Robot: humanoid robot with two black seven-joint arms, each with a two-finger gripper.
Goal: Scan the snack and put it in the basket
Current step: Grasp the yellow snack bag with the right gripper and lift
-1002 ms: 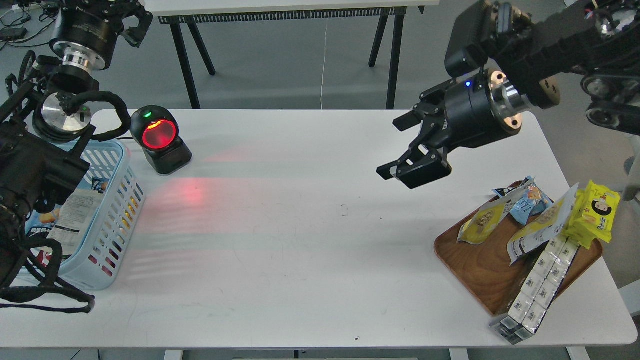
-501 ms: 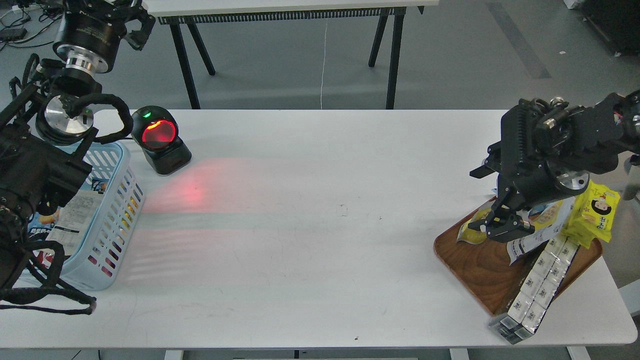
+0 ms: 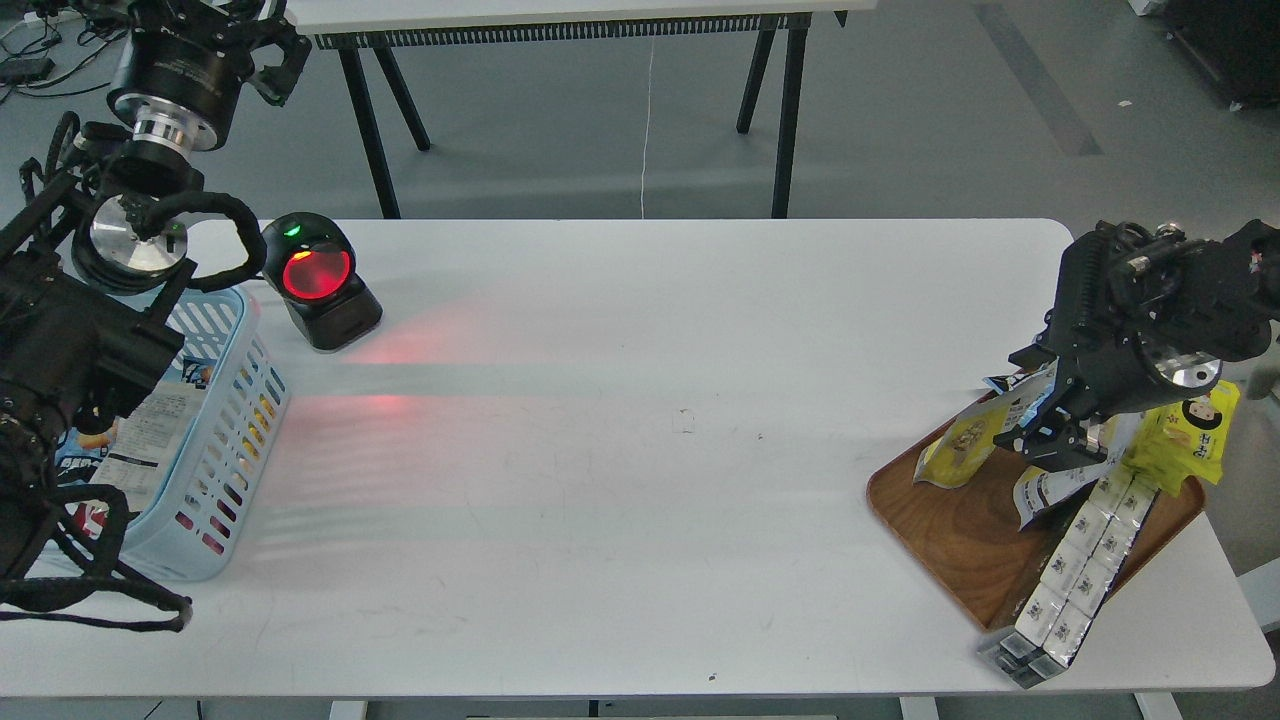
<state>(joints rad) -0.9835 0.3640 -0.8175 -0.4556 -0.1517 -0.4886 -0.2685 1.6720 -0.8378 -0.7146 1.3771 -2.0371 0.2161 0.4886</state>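
The snack (image 3: 962, 446), a small pouch with a white top and yellow lower part, lies at the left end of the brown wooden tray (image 3: 950, 530). My right gripper (image 3: 1045, 440) is down among the packs just to its right, touching or nearly touching them; its dark fingers cannot be told apart. The light blue slotted basket (image 3: 235, 400) stands at the table's left edge with packs inside. My left gripper (image 3: 262, 45) is raised far above and behind the basket, partly cut off by the top edge.
A black scanner (image 3: 320, 280) with a red glowing window stands beside the basket. On the tray lie a longer yellow-white pouch (image 3: 1055, 487), a bright yellow cartoon-face pack (image 3: 1195, 432) and a long row of white packs (image 3: 1085, 560) overhanging the tray's front.
My right arm swung from mid-air over the table's right-centre down to the tray, and now sits lower among the packs. The left arm barely moved.
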